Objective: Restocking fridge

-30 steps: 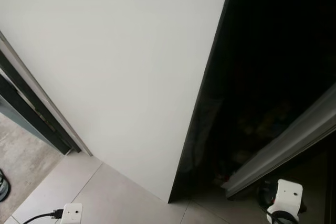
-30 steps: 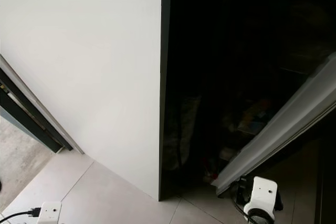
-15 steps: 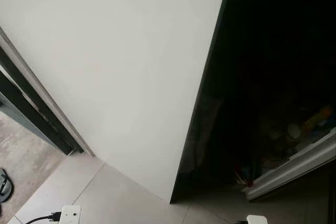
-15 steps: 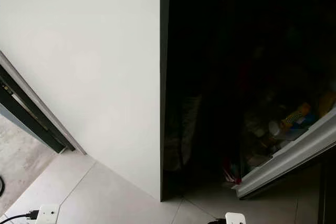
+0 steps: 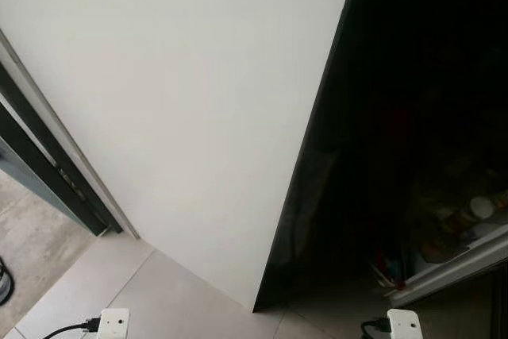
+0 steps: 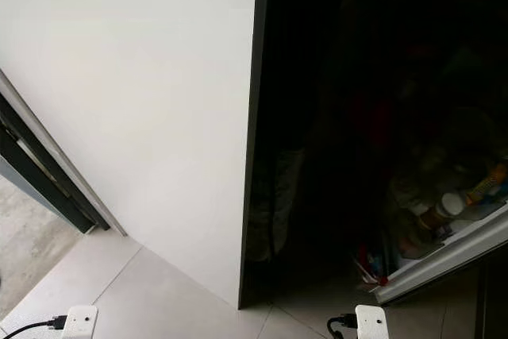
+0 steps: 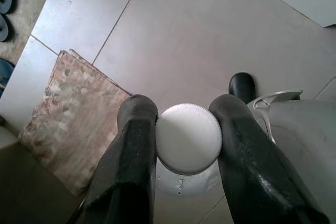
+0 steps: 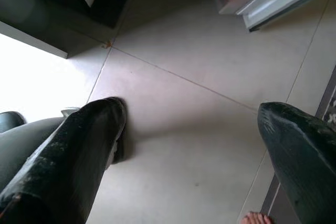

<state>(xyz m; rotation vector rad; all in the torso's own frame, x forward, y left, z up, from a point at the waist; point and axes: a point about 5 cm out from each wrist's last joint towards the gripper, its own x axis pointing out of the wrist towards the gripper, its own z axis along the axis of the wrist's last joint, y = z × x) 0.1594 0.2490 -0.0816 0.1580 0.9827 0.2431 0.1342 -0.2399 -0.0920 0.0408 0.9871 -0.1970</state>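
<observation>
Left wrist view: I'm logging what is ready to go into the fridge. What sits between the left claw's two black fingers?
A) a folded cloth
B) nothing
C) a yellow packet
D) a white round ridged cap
D: the left claw is shut on a white round ridged cap, its fingers pressing either side.

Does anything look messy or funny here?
A bit. The open fridge door's bottom shelf looks crammed with bottles and packets in a jumble. Also, a person's bare toes peek in beside the right claw.
</observation>
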